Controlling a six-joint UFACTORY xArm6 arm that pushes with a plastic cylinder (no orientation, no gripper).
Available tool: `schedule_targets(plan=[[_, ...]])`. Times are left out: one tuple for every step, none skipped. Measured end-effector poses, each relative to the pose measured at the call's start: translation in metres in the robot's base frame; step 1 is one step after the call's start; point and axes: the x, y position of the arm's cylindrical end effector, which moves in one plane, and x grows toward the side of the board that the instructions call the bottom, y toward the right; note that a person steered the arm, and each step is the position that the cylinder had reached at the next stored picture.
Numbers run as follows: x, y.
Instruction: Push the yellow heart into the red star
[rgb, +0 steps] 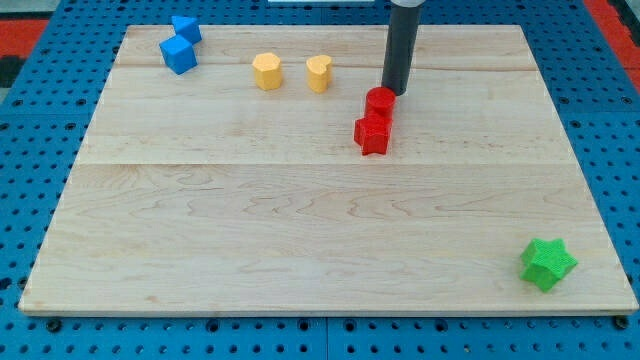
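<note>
Nearest the camera: green star block (547, 264), far off. Tool's tip (394, 92), a bare rod without jaws, touching red cylinder (380, 101) above red star (372, 135); yellow heart (318, 72) leftward, unpushed on wooden counter (300, 240).

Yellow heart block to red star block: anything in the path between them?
Nothing. In the camera view, only bare wooden board separates the yellow heart block from the red star block. The red cylinder block sits just above the star, my tip touching it.

I count 2 blue blocks (179, 54) (186, 28), 2 yellow (266, 71) (319, 73), 2 red (380, 102) (372, 135), 1 green star (547, 264).
</note>
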Motion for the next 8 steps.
schedule_targets(plan=[[0.000, 0.004], [0.002, 0.025], [0.013, 0.050], [0.015, 0.047], [-0.007, 0.013], [-0.025, -0.019], [-0.034, -0.008], [-0.069, 0.014]])
